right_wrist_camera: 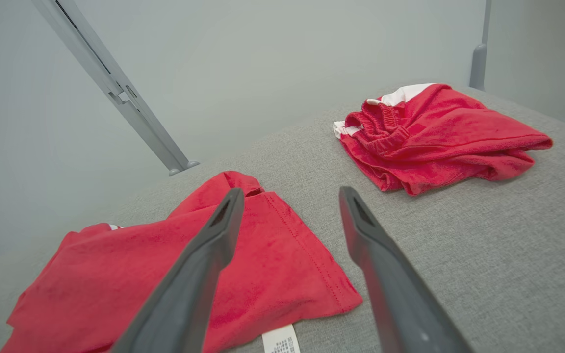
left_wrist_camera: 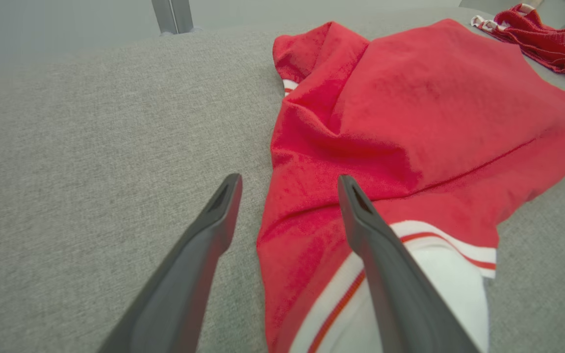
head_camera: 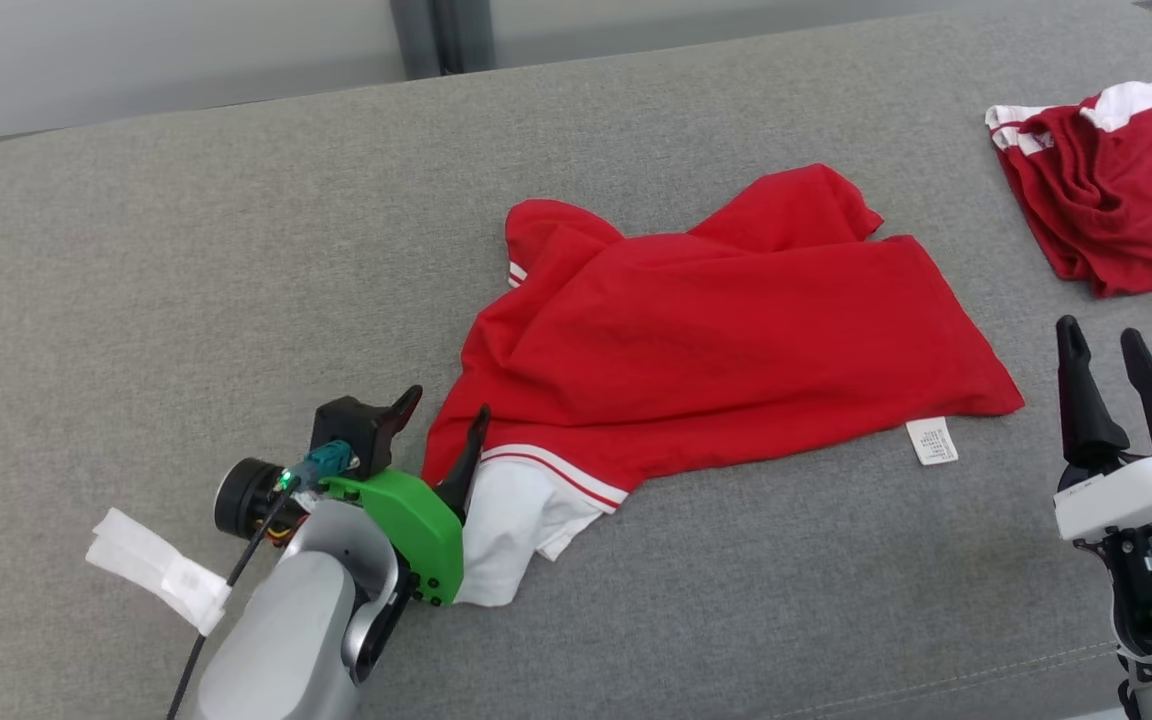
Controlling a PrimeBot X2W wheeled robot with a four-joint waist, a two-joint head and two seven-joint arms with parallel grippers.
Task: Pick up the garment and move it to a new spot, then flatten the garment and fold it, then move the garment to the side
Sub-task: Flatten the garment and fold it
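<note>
Closest in, the left tool (head_camera: 448,402) sits at 8 o'clock of the red garment (head_camera: 716,340), fingers spread astride its edge and pinching nothing. At 4 o'clock the right tool (head_camera: 1099,332) is spread too, empty, clear of the cloth. The garment lies mid-desk (head_camera: 136,300), opened out but rumpled - I'd judge it placed and only partly flattened, with folding and moving aside left to do. Count: two tools, two garments - the second, a darker red bundle (head_camera: 1116,190), at 2 o'clock - and one white label (head_camera: 932,441).
</note>
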